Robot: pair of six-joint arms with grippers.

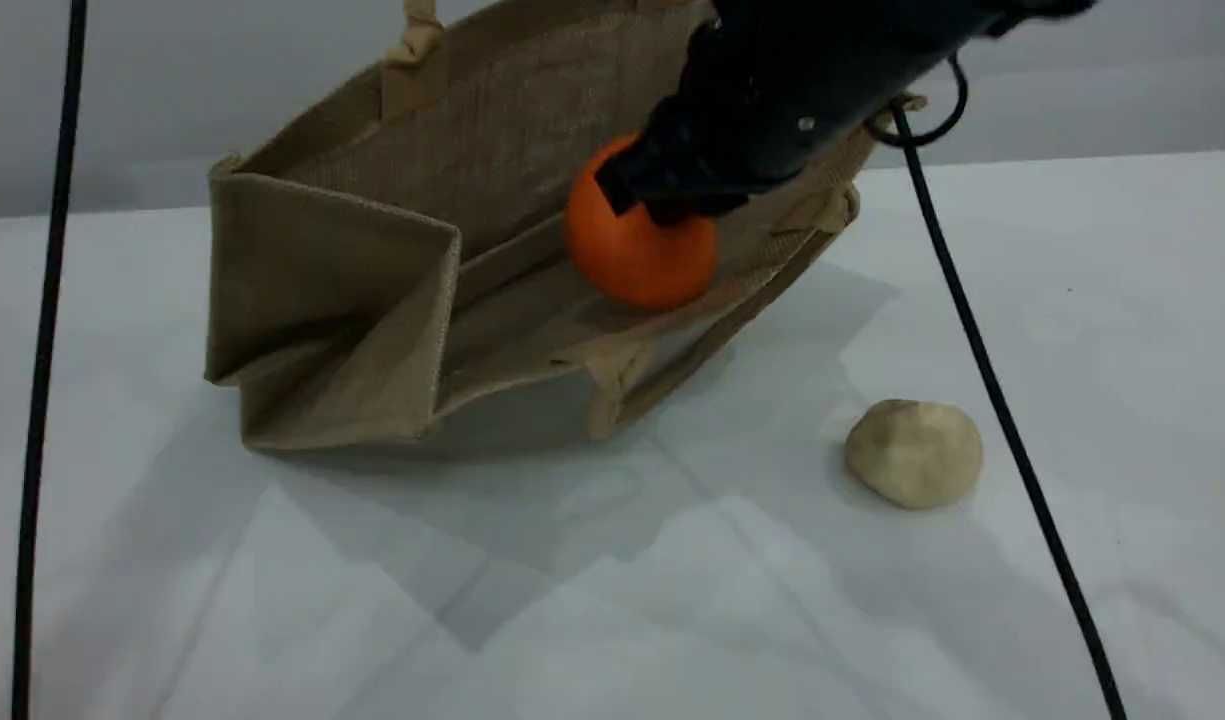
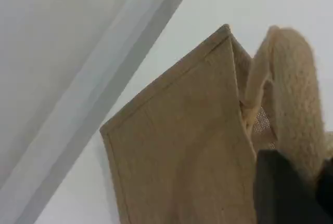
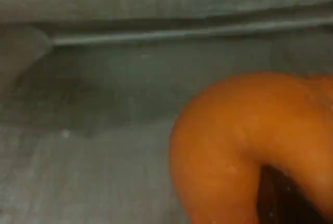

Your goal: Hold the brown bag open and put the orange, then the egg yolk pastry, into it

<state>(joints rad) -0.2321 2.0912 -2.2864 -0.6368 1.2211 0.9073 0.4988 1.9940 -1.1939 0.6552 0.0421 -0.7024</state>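
Nearest you in the scene view, the egg yolk pastry (image 1: 914, 452) sits on the worktop (image 1: 612, 600) at 4 o'clock. Your right tool (image 1: 662, 195) grips the orange (image 1: 637, 250) inside the brown bag (image 1: 372, 300). Left wrist view: your left tool (image 2: 291, 193) is clenched on a bag handle (image 2: 294, 99). Right wrist view: orange fills 5 o'clock.

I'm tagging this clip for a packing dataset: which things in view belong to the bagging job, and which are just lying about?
Part of the job:
- brown bag, held up by a handle in the left gripper
- orange, gripped by the right gripper inside the bag
- egg yolk pastry, on the table

Just there:
- black cables
- white table
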